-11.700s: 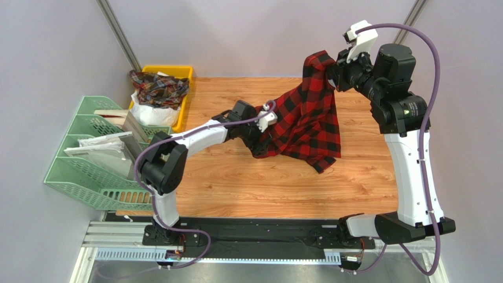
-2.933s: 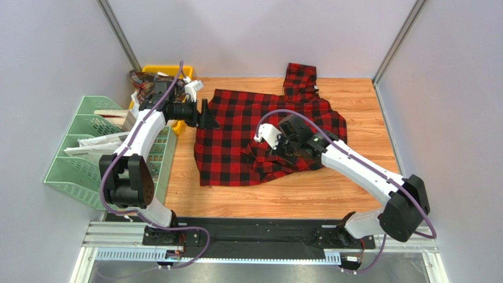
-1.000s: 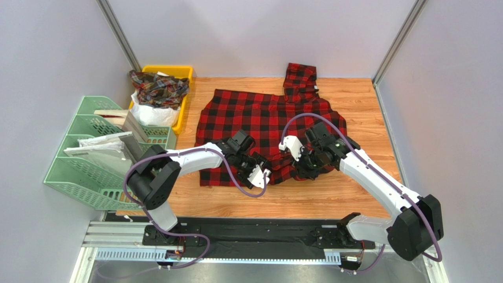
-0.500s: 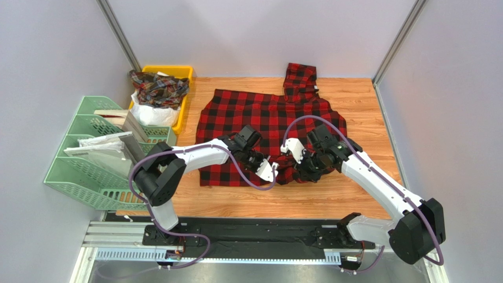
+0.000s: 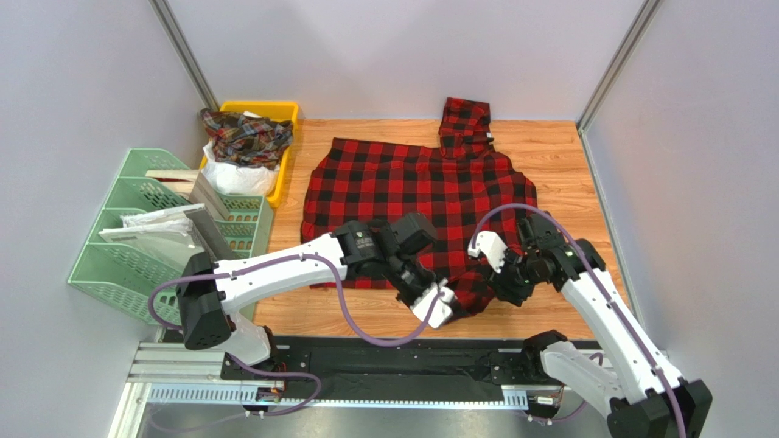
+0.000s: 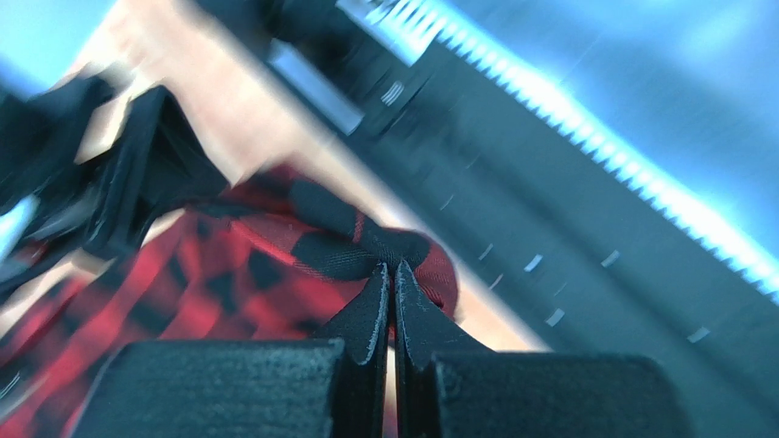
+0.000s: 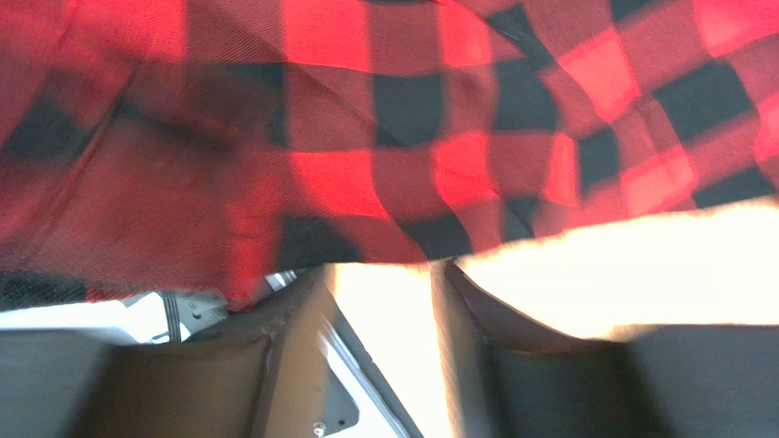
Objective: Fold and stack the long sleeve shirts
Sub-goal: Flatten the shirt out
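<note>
two shirts: 1 red-and-black shirt (image 5: 411, 182) is lying spread on the table (image 5: 558, 155), near side sitting close to the front edge, 1 sleeve reaching the back wall. bare wood is showing to its right & a bit to its left. 1 darker plaid shirt (image 5: 245, 132) is sitting in the yellow bin (image 5: 285, 111). left arm (image 5: 283, 260) is stretching low along the front, right arm (image 5: 603, 310) is bending inward. left gripper (image 6: 391, 274) is pinching the near sleeve, fingers pressed together. right gripper (image 7: 389, 272) is hanging by the sleeve w/ fingers spread, holding nothing.
</note>
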Tool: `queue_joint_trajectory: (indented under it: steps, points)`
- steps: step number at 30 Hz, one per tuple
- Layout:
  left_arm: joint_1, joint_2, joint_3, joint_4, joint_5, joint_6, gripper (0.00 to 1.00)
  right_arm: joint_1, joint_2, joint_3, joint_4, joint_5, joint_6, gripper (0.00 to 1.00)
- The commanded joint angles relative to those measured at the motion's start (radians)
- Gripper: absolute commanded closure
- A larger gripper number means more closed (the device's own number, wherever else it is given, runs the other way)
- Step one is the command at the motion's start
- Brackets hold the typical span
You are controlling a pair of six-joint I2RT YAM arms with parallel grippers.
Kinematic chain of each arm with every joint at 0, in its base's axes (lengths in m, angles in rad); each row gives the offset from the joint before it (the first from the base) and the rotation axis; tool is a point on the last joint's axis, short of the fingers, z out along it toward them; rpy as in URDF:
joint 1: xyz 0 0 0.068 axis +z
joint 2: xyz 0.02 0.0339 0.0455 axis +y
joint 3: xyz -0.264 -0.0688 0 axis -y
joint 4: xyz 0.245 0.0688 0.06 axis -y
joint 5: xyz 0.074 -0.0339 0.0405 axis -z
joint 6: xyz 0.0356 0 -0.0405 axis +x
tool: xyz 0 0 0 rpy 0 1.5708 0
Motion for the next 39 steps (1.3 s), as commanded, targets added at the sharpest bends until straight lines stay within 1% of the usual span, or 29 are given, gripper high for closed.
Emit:
queue_joint_trajectory:
  steps: [1, 2, 4, 5, 6, 8, 9, 11, 12, 13, 14, 15, 16, 17, 18, 19, 20, 21, 22, 23, 25, 26, 29, 32, 36, 39]
  points:
    - [-0.077, 0.087, 0.052, -0.036, 0.027, -0.168, 1.00, -0.039, -0.072, 0.015, -0.067, 0.124, -0.122, 0.30]
    - [-0.086, 0.096, 0.053, -0.035, 0.021, -0.174, 0.88, -0.048, -0.090, 0.017, -0.090, 0.135, -0.139, 0.28]
    - [-0.088, 0.095, 0.048, -0.041, 0.007, -0.199, 0.72, -0.098, -0.104, 0.035, -0.115, 0.126, -0.187, 0.16]
    - [-0.086, 0.085, 0.045, -0.061, 0.003, -0.196, 0.59, -0.117, -0.110, 0.043, -0.130, 0.119, -0.199, 0.12]
    - [-0.082, 0.072, 0.039, -0.070, 0.016, -0.190, 0.57, -0.155, -0.110, 0.049, -0.138, 0.111, -0.213, 0.11]
    - [-0.050, 0.004, -0.004, -0.075, 0.041, -0.194, 0.55, -0.197, -0.104, 0.059, -0.138, 0.073, -0.245, 0.11]
    - [-0.034, -0.014, -0.021, -0.070, 0.034, -0.211, 0.54, -0.242, -0.089, 0.063, -0.137, 0.053, -0.257, 0.11]
    - [0.036, -0.051, -0.055, -0.085, 0.023, -0.264, 0.53, -0.267, -0.054, 0.064, -0.088, 0.022, -0.241, 0.10]
    - [0.074, -0.059, -0.075, -0.084, 0.023, -0.290, 0.53, -0.267, 0.007, 0.066, -0.066, 0.023, -0.222, 0.11]
    - [0.167, -0.056, -0.079, -0.082, 0.018, -0.348, 0.52, -0.269, 0.044, 0.067, 0.001, 0.037, -0.176, 0.12]
    - [0.220, -0.045, -0.079, -0.088, 0.009, -0.369, 0.52, -0.267, 0.083, 0.072, 0.043, 0.052, -0.138, 0.13]
    - [0.275, -0.015, -0.066, -0.096, -0.028, -0.384, 0.52, -0.269, 0.180, 0.082, 0.079, 0.065, -0.107, 0.14]
    - [0.388, 0.005, -0.050, -0.104, -0.054, -0.399, 0.52, -0.270, 0.227, 0.096, 0.139, 0.077, -0.084, 0.15]
    - [0.444, 0.030, -0.034, -0.113, -0.087, -0.427, 0.52, -0.269, 0.285, 0.142, 0.165, 0.082, -0.011, 0.16]
    - [0.502, 0.086, 0.011, -0.127, -0.135, -0.438, 0.52, -0.269, 0.335, 0.171, 0.179, 0.082, 0.017, 0.16]
    - [0.610, 0.119, 0.037, -0.142, -0.149, -0.446, 0.52, -0.267, 0.445, 0.209, 0.186, 0.074, 0.045, 0.19]
    - [0.659, 0.152, 0.068, -0.191, -0.173, -0.441, 0.52, -0.263, 0.497, 0.275, 0.181, 0.073, 0.086, 0.24]
    - [0.699, 0.217, 0.118, -0.219, -0.189, -0.429, 0.47, -0.260, 0.541, 0.308, 0.175, 0.068, 0.100, 0.24]
    - [0.757, 0.246, 0.138, -0.242, -0.222, -0.423, 0.40, -0.257, 0.621, 0.329, 0.178, 0.079, 0.111, 0.26]
    - [0.779, 0.271, 0.148, -0.252, -0.293, -0.420, 0.40, -0.252, 0.650, 0.351, 0.190, 0.092, 0.128, 0.28]
    - [0.818, 0.305, 0.132, -0.247, -0.335, -0.409, 0.39, -0.247, 0.730, 0.352, 0.236, 0.140, 0.131, 0.28]
    - [0.822, 0.314, 0.120, -0.216, -0.406, -0.413, 0.39, -0.244, 0.761, 0.356, 0.245, 0.160, 0.131, 0.29]
    - [0.823, 0.352, 0.088, -0.211, -0.477, -0.403, 0.39, -0.241, 0.865, 0.363, 0.232, 0.206, 0.119, 0.31]
    - [0.820, 0.389, 0.062, -0.225, -0.519, -0.404, 0.40, -0.235, 0.911, 0.320, 0.227, 0.256, 0.086, 0.32]
    - [0.814, 0.409, -0.002, -0.246, -0.545, -0.386, 0.43, -0.227, 0.907, 0.245, 0.204, 0.298, 0.042, 0.33]
    - [0.782, 0.392, -0.067, -0.256, -0.583, -0.378, 0.44, -0.212, 0.865, 0.193, 0.166, 0.304, 0.004, 0.33]
